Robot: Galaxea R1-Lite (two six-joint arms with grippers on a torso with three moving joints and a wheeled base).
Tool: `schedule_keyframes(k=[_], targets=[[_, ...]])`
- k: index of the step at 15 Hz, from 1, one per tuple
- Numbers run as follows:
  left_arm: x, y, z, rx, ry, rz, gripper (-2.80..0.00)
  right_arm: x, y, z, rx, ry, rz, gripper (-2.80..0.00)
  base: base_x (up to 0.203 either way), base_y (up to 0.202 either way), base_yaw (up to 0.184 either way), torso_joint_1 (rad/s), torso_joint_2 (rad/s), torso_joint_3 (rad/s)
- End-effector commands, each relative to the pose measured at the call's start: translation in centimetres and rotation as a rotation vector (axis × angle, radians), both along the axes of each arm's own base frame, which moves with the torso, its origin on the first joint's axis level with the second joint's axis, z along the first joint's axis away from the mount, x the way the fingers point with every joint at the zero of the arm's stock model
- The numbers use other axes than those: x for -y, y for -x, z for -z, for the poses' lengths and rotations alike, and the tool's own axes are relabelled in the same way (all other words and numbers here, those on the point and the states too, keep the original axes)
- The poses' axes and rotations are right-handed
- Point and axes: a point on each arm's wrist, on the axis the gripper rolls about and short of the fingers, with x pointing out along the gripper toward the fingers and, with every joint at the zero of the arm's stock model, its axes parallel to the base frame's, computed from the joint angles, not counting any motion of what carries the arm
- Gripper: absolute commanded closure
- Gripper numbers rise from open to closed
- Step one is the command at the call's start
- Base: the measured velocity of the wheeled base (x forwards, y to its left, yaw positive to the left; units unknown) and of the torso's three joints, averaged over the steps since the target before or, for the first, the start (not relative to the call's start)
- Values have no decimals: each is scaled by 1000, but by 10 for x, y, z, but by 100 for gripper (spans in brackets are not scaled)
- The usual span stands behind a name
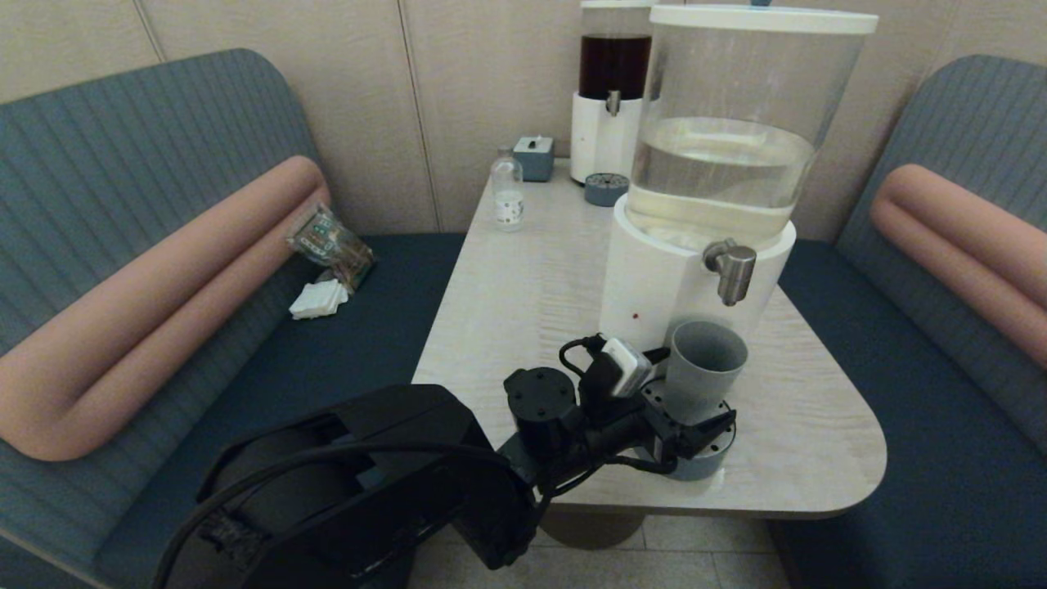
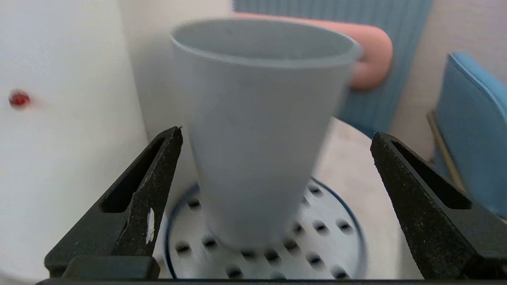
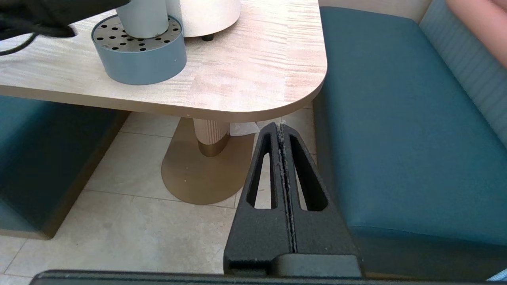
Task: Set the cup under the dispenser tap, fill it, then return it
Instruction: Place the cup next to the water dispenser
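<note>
The grey-blue cup [image 1: 703,364] stands upright on a round perforated drip tray [image 1: 695,469] at the foot of the big white-based dispenser [image 1: 654,286]. Its mouth sits just below the brushed-steel tap [image 1: 730,272]. My left gripper [image 1: 694,413] is open at the cup's base. In the left wrist view the cup [image 2: 257,130] stands between the two black fingers [image 2: 158,166], and neither finger touches it. My right gripper [image 3: 280,126] is shut on nothing, parked low beside the table above the floor.
At the back of the table stand the dark-red-liquid dispenser [image 1: 613,65], a small drip tray [image 1: 606,189], a clear bottle [image 1: 508,193] and a grey box [image 1: 534,157]. Blue benches flank the table [image 1: 532,286]. A snack packet [image 1: 331,241] and a white napkin [image 1: 319,298] lie on the left seat.
</note>
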Motion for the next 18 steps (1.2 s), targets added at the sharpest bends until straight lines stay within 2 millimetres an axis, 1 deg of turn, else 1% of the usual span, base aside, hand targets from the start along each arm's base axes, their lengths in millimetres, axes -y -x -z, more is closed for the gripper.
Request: schedule_keyframes(k=[1,3,6,10,11,16,18], targets=[[7,-9,2,19,20,-5,-280,0,0,0,-2,1,0,0,0,0,0,0,0,0],[9,-14,4,20,24,-28,-280,0,0,0,-2,1,0,0,0,0,0,0,0,0],[10,-20,11,14,16,-44,-280,0,0,0,-2,1,0,0,0,0,0,0,0,0],[11,-26,13,17,19,-53,-280,0,0,0,-2,1,0,0,0,0,0,0,0,0],[10,-27,13,16,20,-54,0,0,0,0,-2,1,0,0,0,0,0,0,0,0],[9,-25,4,28,33,-56,0,0,0,0,-2,1,0,0,0,0,0,0,0,0],[6,-21,-2,28,36,-58,0,0,0,0,-2,1,0,0,0,0,0,0,0,0]])
